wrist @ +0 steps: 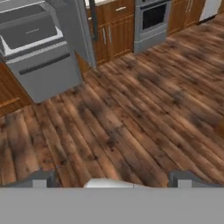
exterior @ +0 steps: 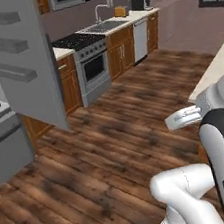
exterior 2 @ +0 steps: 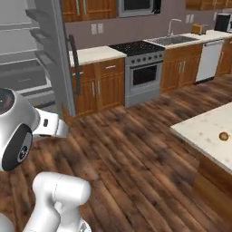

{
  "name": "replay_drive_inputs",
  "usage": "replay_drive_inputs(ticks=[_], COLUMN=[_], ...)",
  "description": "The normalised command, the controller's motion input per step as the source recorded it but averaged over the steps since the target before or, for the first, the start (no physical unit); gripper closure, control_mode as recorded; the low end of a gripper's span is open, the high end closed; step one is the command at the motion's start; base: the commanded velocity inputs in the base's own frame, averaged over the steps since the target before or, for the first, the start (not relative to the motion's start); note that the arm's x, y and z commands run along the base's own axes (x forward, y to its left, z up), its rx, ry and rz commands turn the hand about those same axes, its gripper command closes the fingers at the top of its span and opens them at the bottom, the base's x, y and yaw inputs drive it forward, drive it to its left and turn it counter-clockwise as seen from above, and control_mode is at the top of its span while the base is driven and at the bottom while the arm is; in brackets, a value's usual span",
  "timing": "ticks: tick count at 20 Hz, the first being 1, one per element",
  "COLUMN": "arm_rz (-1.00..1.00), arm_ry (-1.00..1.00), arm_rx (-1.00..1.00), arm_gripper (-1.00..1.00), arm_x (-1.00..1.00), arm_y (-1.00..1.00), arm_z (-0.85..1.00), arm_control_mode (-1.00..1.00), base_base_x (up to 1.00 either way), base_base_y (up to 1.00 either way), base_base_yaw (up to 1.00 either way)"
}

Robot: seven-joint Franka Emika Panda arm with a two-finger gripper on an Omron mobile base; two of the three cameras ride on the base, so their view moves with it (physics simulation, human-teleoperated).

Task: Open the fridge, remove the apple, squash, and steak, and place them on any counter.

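Fridge (exterior: 8, 78) stands at far left with its door swung wide open, door-shelf racks facing the room; lower drawer (wrist: 43, 70) with the dark horizontal handle is shut. From these angles the shelves are seen only edge-on, so squash and steak cannot be located; they may sit deeper inside.

Mid-scene: bare wood floor (wrist: 131, 109) between fridge and robot. The hand (wrist: 111, 179) hangs over that floor, fingers spread wide, nothing between them. The hand camera looks toward the fridge base, well apart from it.

Right: tabletop (exterior 2: 204, 129) of pale speckled stone. One small round orange-brown item (exterior 2: 223, 136) rests on it near the right edge, probably the apple, though too small to be sure.

Risks, judged from this layout:
- Open door juts into the approach lane. An arm swing toward the shelves could clip the door edge or its racks.
- Interior poorly seen, so a reach may be aimed at the wrong shelf or knock an item over.
- Long carry across open floor. A weak pinch on the lumpy squash or the thin steak could drop it mid-transit.
- The round item could roll off the tabletop if bumped on the next placement.
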Motion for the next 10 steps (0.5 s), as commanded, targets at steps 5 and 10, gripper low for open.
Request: replay_drive_inputs(ticks=[5, 10], arm_rz=[0.0, 0.0], arm_ry=[0.0, 0.0], arm_rx=[0.0, 0.0], arm_gripper=[-1.0, -1.0], arm_x=[0.0, 0.0], arm_y=[0.0, 0.0], arm_z=[0.0, 0.0], arm_control_mode=[1.0, 1.0], base_base_x=[-0.05, 0.39], base_base_y=[0.0, 0.14], base_base_yaw=[1.0, 0.65])
